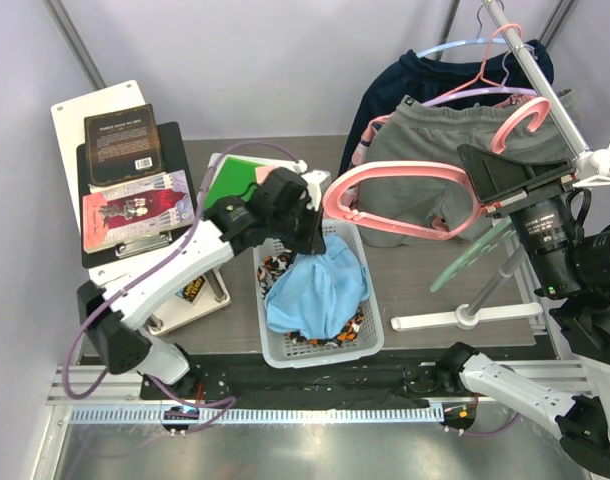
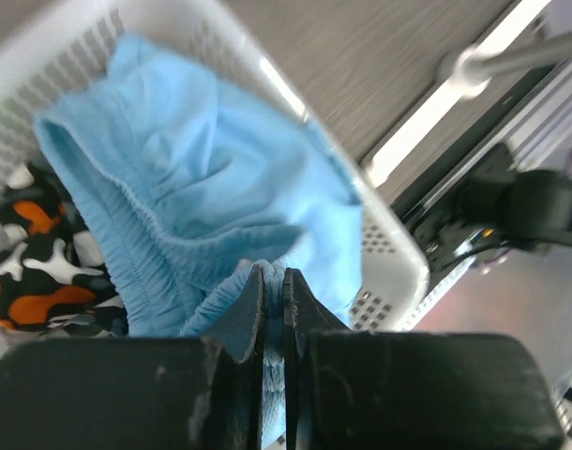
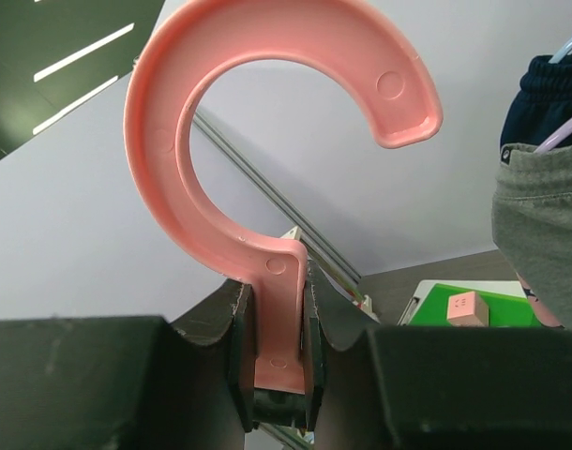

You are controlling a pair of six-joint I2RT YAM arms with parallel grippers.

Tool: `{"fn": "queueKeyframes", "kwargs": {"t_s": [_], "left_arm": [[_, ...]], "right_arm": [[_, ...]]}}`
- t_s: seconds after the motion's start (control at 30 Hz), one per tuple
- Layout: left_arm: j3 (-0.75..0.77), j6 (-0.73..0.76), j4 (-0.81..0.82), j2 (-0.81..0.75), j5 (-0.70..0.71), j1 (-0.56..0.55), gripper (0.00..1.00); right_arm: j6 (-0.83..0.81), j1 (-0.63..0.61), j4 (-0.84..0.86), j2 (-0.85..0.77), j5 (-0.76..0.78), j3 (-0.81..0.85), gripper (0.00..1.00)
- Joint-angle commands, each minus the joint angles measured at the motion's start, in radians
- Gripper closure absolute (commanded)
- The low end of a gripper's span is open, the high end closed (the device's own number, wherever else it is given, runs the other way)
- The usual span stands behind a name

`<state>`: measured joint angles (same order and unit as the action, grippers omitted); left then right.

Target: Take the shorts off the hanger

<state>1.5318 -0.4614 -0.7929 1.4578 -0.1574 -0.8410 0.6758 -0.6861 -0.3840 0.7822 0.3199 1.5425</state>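
Observation:
The light blue shorts [image 1: 320, 292] lie bunched in a white basket [image 1: 370, 345], on top of the camouflage shorts [image 1: 278, 266]. My left gripper [image 1: 313, 238] hangs over the basket's far end and is shut on a fold of the blue shorts [image 2: 211, 178]; the camouflage shorts [image 2: 33, 272] show at the left of the left wrist view. My right gripper [image 1: 500, 170] is shut on the stem of a pink hanger [image 1: 385, 200] that carries no cloth and sticks out to the left above the table. Its hook [image 3: 220, 122] fills the right wrist view.
Larger grey shorts [image 1: 455, 140] and a dark navy garment [image 1: 405, 80] hang on other hangers from a rack bar [image 1: 530, 65] at the back right. The rack's white foot [image 1: 465, 318] lies right of the basket. Books and a clipboard [image 1: 135, 185] lie at the left, a green box [image 1: 230, 180] behind the basket.

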Motion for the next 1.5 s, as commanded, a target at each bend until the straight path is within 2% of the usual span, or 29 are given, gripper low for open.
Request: {"fn": "queueKeyframes", "kwargs": {"t_s": [0.0,0.2,0.33,0.47,0.5,0.53,0.57,0.7,0.73,0.77,0.8,0.83,1.07,1.13,1.27,1.4,1.47], "left_arm": [[-0.115,-0.003,0.094,0.041,-0.088,0.005,1.00],[-0.229,0.003,0.185,0.147,-0.116,0.006,1.00],[-0.204,0.029,0.135,0.243,-0.122,0.006,1.00],[-0.173,0.020,0.159,0.178,-0.100,0.006,0.98],[-0.159,0.017,0.143,0.165,-0.091,0.006,0.92],[-0.133,0.015,0.129,0.150,-0.079,0.008,0.75],[-0.121,0.013,0.115,0.139,-0.077,0.006,0.70],[-0.098,-0.013,0.087,0.058,-0.087,0.006,0.60],[-0.093,-0.022,0.087,0.037,-0.090,0.006,0.53],[-0.079,-0.031,0.083,-0.005,-0.094,0.006,0.40],[-0.070,-0.045,0.078,-0.028,-0.097,0.006,0.23],[-0.058,-0.049,0.072,-0.045,-0.099,0.006,0.19],[0.168,-0.048,-0.067,-0.175,-0.004,0.011,0.20],[0.218,-0.027,-0.078,-0.227,0.080,0.017,0.19],[0.336,0.009,-0.005,-0.313,0.209,0.028,0.12],[0.386,0.067,0.190,-0.361,0.184,0.029,0.06],[0.439,0.095,0.214,-0.355,0.164,0.029,0.06]], "right_arm": [[0.001,0.000,0.027,0.012,0.001,0.011,0.99],[0.004,0.000,0.008,-0.001,0.013,0.010,0.99],[0.005,0.002,-0.003,-0.006,0.016,0.008,0.99],[0.005,0.000,-0.009,-0.008,0.015,0.002,0.99],[0.005,0.002,-0.007,-0.008,0.015,0.001,0.99],[0.002,0.002,-0.007,-0.006,0.016,0.001,0.99],[0.005,0.000,-0.007,-0.006,0.016,0.001,0.99],[-0.002,0.002,-0.009,0.002,0.015,0.004,0.99],[-0.005,0.000,-0.007,0.009,0.013,0.005,0.99],[-0.007,0.000,-0.007,0.012,0.007,0.008,0.99],[-0.012,0.002,-0.007,0.018,0.005,0.013,0.99],[-0.013,0.002,-0.007,0.031,-0.001,0.016,0.99],[-0.027,0.002,-0.004,0.071,-0.033,0.048,0.99],[-0.028,0.000,-0.004,0.075,-0.041,0.048,0.99],[-0.056,0.000,-0.004,0.078,-0.056,0.036,0.99],[-0.125,0.002,-0.021,0.072,-0.074,0.008,0.99],[-0.168,0.002,-0.038,0.074,-0.085,0.001,0.99]]}}
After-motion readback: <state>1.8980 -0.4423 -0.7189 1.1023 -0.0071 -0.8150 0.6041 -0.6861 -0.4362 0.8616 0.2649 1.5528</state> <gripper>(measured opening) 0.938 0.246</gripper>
